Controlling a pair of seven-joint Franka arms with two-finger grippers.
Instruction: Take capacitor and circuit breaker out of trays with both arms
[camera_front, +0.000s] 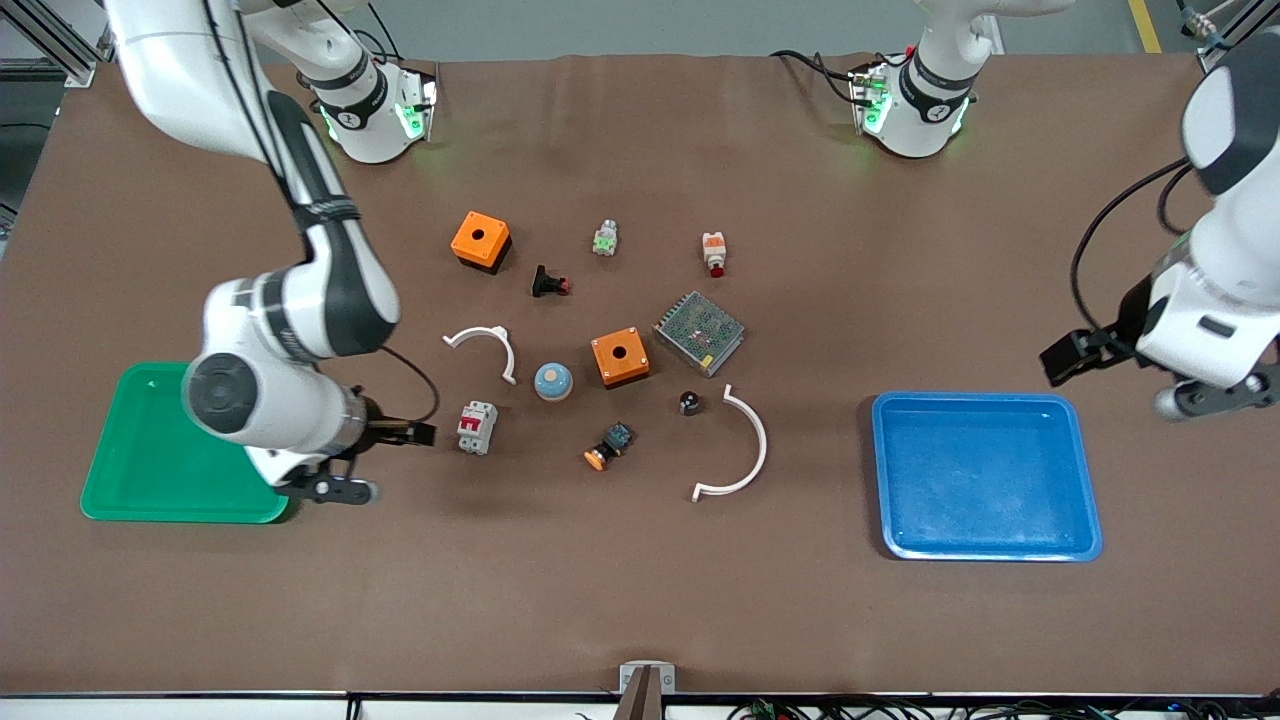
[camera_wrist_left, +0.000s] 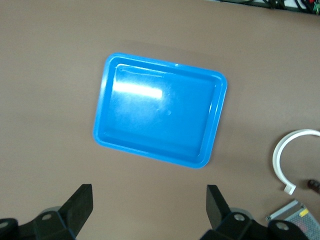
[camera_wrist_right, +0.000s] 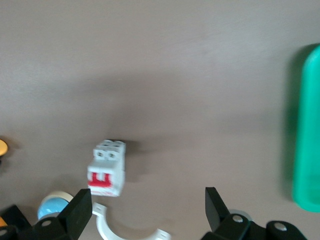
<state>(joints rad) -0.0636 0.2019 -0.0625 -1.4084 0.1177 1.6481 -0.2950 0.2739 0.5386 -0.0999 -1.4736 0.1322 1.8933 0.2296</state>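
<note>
While both grippers gape, white breaker (camera_front: 477, 427) shows red levers; capacitor (camera_front: 689, 403) black.

Breaker and capacitor lie on the table

Breaker (camera_front: 477, 427) at eight o'clock of centre; capacitor (camera_front: 689, 402) at five o'clock.

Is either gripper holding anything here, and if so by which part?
Nothing is held. The right gripper is open near the breaker, which lies on the table. The left gripper is open, empty, near the blue tray.
</note>
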